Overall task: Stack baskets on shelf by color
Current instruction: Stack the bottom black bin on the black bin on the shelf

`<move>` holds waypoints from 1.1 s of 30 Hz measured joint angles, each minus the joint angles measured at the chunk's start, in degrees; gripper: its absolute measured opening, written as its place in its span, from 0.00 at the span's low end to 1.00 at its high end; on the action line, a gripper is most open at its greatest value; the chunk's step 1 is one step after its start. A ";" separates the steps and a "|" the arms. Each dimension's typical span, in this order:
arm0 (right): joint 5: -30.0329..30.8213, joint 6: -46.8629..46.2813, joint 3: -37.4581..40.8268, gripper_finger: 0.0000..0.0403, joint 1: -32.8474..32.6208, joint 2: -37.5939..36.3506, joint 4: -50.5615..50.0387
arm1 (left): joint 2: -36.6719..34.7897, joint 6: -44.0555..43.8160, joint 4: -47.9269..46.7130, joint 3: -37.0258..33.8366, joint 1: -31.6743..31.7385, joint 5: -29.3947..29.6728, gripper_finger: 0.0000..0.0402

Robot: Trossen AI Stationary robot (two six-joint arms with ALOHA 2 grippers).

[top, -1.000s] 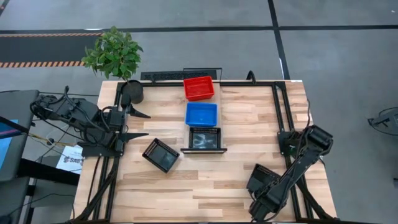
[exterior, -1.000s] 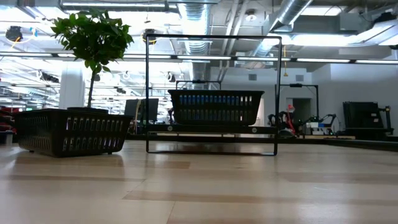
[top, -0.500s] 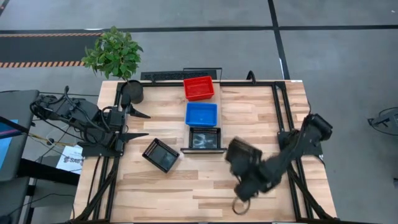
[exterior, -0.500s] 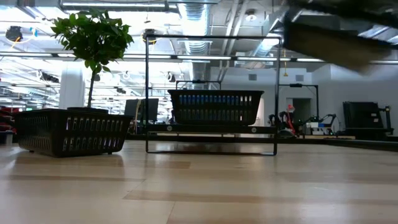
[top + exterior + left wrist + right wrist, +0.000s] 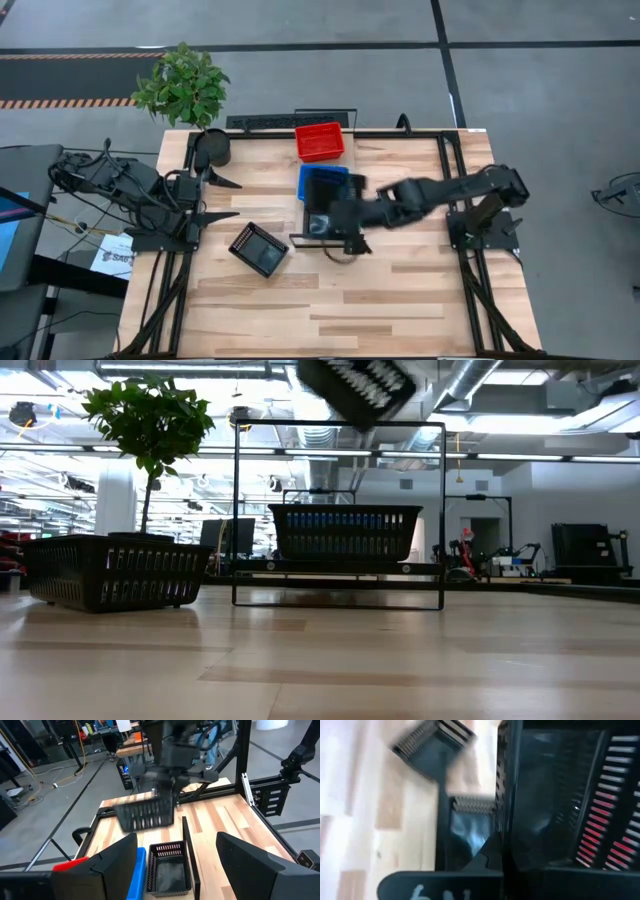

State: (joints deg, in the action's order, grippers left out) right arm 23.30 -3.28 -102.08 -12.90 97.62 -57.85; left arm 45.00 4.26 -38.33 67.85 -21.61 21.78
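High view: the right gripper (image 5: 340,215), at the desk's near right corner a second ago, has swung across and now hangs over the shelf (image 5: 345,180) carrying a black basket (image 5: 326,195), jaws pinched on its rim. The carried basket sits above the blue basket (image 5: 310,175) and the black basket on the shelf (image 5: 322,228); the red basket (image 5: 319,141) lies at the far end. Judgement: this is the transport step, placement on the black one pending. A loose black basket (image 5: 259,249) remains on the desk (image 5: 400,290), beside the shelf. The left gripper (image 5: 215,200) waits at the left edge, jaws spread, near the plant pot (image 5: 212,147).

Low view: the carried basket is high, tilted, above the shelf frame; it was not there a second ago.

Left wrist view: carried basket hovers over the shelved black one, not touching.

Right wrist view: blurred; basket wall close.

In the way: the shelf's black frame and the blue basket just beside the target.
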 joint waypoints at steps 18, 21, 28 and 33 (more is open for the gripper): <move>-48.67 18.59 0.09 0.01 21.48 1.14 0.84 | 0.00 -2.57 -3.02 0.00 0.00 0.00 0.65; -54.38 18.83 0.40 0.01 23.85 1.14 0.46 | 0.02 -2.57 -3.23 0.00 -0.02 0.00 0.65; -57.19 19.57 3.66 0.01 24.69 1.16 -3.04 | 0.02 -2.57 -3.43 0.00 -0.02 0.00 0.65; -56.93 19.97 6.40 0.02 23.51 1.16 -1.91 | 0.00 -2.58 -3.42 0.00 -0.01 0.02 0.65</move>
State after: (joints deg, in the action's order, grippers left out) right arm -33.63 16.68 -95.69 10.62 98.78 -59.76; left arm 45.00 1.69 -41.74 67.85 -21.62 21.80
